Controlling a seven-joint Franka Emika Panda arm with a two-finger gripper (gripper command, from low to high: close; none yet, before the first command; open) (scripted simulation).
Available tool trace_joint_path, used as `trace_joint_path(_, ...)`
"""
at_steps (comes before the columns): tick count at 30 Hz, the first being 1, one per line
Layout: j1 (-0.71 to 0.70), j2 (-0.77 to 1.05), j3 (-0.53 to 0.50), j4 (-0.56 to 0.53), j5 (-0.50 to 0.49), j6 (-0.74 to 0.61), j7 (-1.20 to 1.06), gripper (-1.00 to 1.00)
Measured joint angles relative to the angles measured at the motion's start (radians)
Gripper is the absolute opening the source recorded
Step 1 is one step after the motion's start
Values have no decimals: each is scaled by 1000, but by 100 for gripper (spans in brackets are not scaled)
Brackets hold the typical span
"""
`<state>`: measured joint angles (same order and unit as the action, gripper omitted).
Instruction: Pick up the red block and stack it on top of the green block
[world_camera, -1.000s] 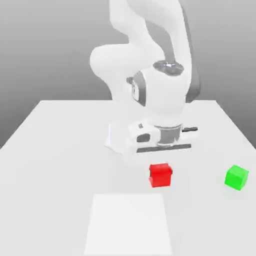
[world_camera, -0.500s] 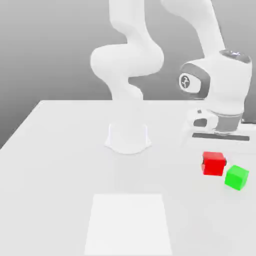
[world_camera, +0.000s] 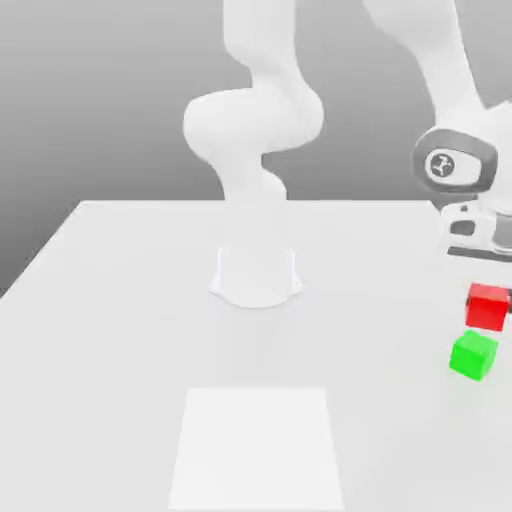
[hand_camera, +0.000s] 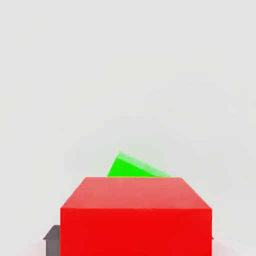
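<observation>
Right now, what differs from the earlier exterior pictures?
The red block, gripped by the fingers, has travelled toward the exterior view's right, first beside the green block and now appearing above it there. The arm swung the same way. Nothing was newly grasped or let go. The green block, the arm's base and the white square stayed put.

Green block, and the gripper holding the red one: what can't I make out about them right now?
- Green block: in the hand view, the red block hides much of it.
- Gap between the blocks: neither view settles how far apart they are.
- Gripper: the exterior view's right edge cuts off part of the hand above it.
</observation>
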<state>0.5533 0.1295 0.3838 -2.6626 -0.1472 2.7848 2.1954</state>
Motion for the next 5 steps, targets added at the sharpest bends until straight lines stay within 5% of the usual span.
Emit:
trace_joint_path(1,11,26,-16,1,-29,22,21,-100)
trace_joint_path(2,22,49,-32,2,-53,41,39,100)
trace_joint_path(5,22,49,-32,2,-53,41,39,100)
